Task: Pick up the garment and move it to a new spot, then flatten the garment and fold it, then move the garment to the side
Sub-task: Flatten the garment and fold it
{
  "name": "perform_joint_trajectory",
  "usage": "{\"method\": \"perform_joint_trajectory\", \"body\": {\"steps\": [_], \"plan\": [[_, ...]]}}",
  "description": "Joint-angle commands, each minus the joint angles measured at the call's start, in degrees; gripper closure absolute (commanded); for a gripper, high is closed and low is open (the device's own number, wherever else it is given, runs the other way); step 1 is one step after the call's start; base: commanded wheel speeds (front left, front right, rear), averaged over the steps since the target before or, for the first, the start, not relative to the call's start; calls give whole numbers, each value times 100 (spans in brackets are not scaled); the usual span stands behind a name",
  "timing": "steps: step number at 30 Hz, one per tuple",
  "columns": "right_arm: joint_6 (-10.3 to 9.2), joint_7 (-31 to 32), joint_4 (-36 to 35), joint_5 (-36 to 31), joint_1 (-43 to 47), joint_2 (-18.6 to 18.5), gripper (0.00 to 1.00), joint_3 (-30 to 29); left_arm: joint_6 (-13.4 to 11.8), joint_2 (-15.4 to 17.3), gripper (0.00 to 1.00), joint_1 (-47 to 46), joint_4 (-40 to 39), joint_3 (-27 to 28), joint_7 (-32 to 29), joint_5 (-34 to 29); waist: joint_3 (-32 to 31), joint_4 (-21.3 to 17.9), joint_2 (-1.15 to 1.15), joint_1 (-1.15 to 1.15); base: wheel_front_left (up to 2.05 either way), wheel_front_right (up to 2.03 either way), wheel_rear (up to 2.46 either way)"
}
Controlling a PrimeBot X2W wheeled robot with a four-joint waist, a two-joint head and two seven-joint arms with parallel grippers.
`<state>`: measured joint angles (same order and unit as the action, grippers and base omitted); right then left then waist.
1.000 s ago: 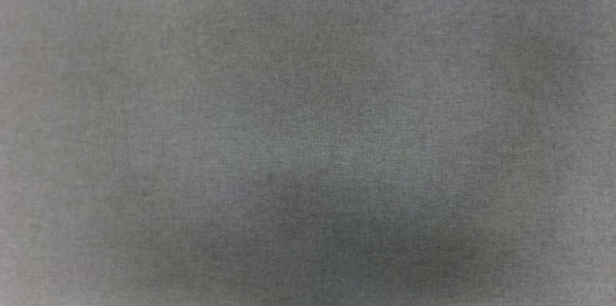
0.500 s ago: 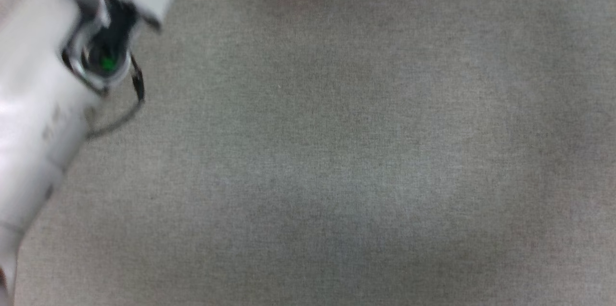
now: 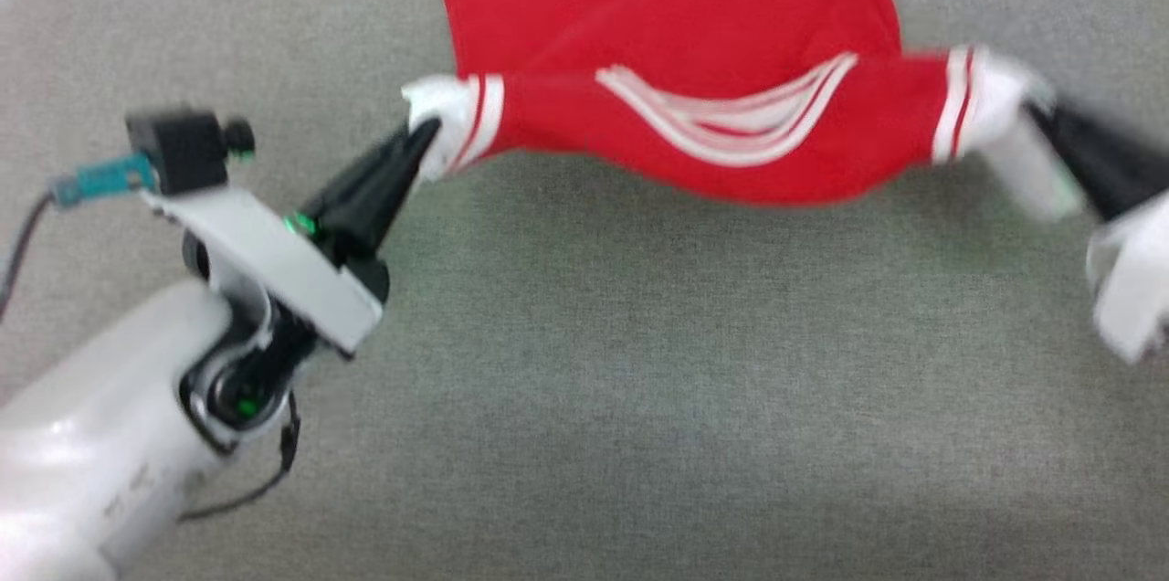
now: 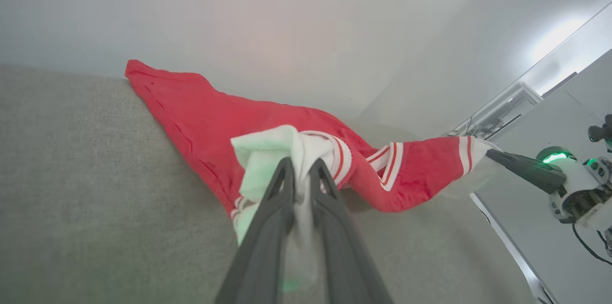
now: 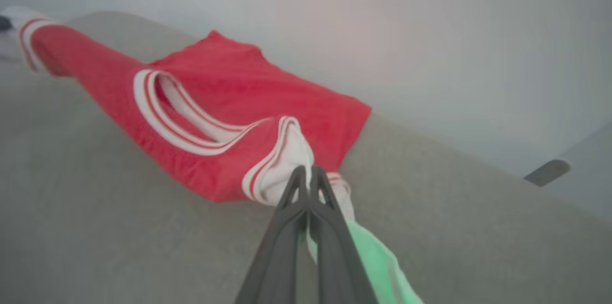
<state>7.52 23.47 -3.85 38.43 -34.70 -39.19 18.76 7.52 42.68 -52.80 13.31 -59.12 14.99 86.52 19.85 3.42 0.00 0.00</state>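
The left gripper (image 3: 422, 135) is clamped on 1 white sleeve (image 3: 440, 99) of the garment (image 3: 694, 15), which stretches between the 2 grippers, its red body at the far edge of the grey pad (image 3: 639, 380). The right gripper (image 3: 1041, 110) pinches the other sleeve, jaws together.

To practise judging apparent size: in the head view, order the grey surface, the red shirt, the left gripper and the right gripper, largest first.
1. grey surface
2. red shirt
3. left gripper and right gripper: they look alike; the right one is blurred and cut by the edge, so unranked.
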Motion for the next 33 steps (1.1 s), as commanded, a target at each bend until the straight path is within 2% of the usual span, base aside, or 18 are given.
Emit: {"method": "perform_joint_trajectory", "body": {"steps": [1, 5, 10, 17, 27, 33], "plan": [[-6, 205, -266, 87, 372, -51, 100, -125, -10, 86, 83, 175, -90, 10, 22, -67, -66, -7, 0, 0, 0, 0, 0], [-5, 775, -1011, 277, 1452, -66, 100, -480, -10, 244, 100, 683, -443, 89, 22, -85, -112, -61, 0, 0, 0, 0, 0], [-5, 1245, -1524, 389, 2509, 8, 100, -763, -10, 465, 100, 1316, -861, -6, 13, -245, -137, -113, 0, 0, 0, 0, 0], [-5, 1495, -1631, 371, 3461, 106, 100, -907, -10, 706, 100, 2044, -1015, -185, 13, -682, -164, -149, 0, 0, 0, 0, 0], [-5, 1465, -1443, 147, 4031, 39, 100, -910, -10, 651, 100, 2827, -843, 162, 13, -1265, -182, -108, 0, 0, 0, 0, 0], [-5, 1446, -1479, 185, 4438, 4, 100, -882, -10, 785, 100, 3369, -878, 471, 13, -1554, -293, -109, 0, 0, 0, 0, 0]]}}
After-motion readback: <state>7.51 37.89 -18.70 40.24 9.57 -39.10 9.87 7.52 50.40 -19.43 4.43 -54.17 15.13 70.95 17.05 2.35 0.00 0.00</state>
